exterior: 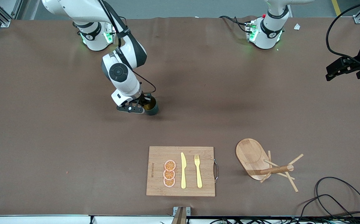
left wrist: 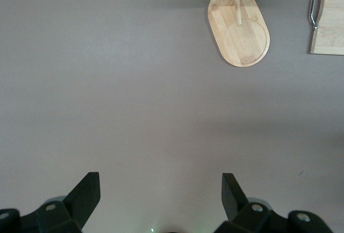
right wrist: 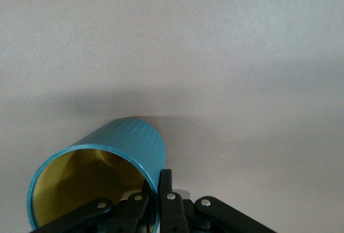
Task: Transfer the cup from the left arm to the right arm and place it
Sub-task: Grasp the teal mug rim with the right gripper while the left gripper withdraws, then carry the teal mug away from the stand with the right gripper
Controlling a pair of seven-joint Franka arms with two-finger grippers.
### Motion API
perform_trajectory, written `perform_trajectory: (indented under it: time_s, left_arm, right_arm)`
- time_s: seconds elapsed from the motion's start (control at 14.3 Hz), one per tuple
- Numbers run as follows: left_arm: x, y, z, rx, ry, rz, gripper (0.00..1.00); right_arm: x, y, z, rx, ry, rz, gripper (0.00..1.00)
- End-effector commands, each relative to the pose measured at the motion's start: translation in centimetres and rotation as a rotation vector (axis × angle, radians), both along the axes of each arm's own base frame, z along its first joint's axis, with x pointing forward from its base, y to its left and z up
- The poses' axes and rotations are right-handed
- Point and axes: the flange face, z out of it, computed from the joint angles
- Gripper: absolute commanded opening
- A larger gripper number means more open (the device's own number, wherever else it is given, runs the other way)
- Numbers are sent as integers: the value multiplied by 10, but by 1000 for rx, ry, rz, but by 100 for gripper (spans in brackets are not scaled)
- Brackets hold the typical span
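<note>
Brown table (exterior: pixel 58 149), viewed from above.

Right gripper (exterior: pixel 143 105): lowered at mid-table, toward the right arm's end; fingers are closed on the rim of the cup (exterior: pixel 151 107). The cup, dark teal, is seen at table level.

Left gripper (exterior: pixel 330 74): held in the air at the left arm's end of the table; arm idle, nothing gripped.

Cutting board (exterior: pixel 158 155): wooden, metal handle on one side, laid nearer the camera than the cup. On it are laid three orange slices (exterior: pixel 169 173) in a row, a yellow knife (exterior: pixel 183 170) and a yellow fork (exterior: pixel 198 170), side by side.

Peg rack (exterior: pixel 262 163): wooden, oval base, placed beside the board toward the left arm's end.

Black cables (exterior: pixel 338 199): coiled near the rack at the table's edge.
</note>
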Motion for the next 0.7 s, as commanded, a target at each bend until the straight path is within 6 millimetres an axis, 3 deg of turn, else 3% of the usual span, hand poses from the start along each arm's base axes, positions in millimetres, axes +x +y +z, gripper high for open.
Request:
perform_trajectory:
  time_s: [0.0,0.28,0.42,0.63]
  left_arm:
    - [-8,-2,6,-10,-28,-1,100]
    - [-6,-6,7,-6,-45,-6,100]
    - [-3,-1,7,-6,-56,2,100]
    - [-3,-2,11,-5,-67,-1,100]
  right_arm:
    - [11,-38,30,32,23,217,1]
    - [37,-113,54,67,20,517,1]
    - [51,-164,55,90,10,681,1]
    - [61,-221,52,104,-8,845,1]
